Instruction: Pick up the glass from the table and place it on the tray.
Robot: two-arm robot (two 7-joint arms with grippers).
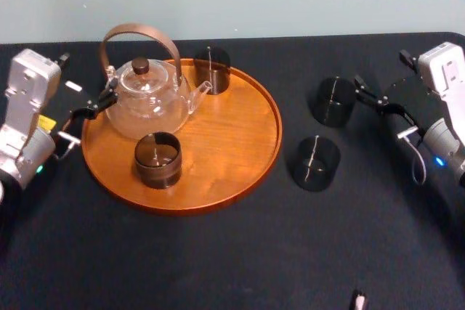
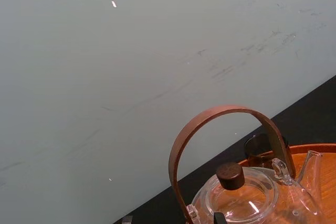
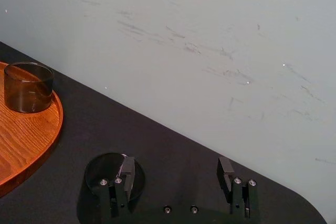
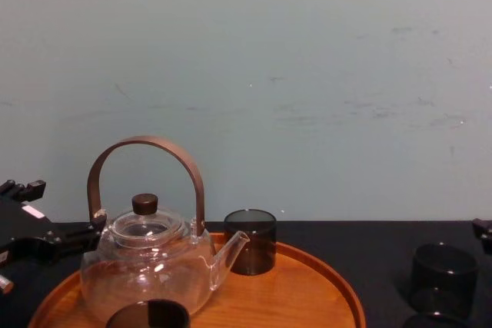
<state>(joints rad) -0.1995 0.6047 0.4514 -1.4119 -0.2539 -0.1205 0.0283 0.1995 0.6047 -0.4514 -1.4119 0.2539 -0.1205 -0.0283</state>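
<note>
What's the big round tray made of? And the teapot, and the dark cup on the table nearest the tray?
The tray looks like smooth wood: grain lines show. The teapot looks like clear glass, you see through it; its handle may be wood or plastic. The cup looks like smoky see-through glass.

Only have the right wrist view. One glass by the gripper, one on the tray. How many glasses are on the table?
Observer: Two. The far glass stands just ahead of the open right gripper. The near glass stands closer to the robot.
Operator: What else is on the tray?
Observer: The tray also carries a glass teapot and a front glass at its near side.
Operator: Left arm?
Observer: The left gripper is open at the tray's left rim, close beside the teapot.
</note>
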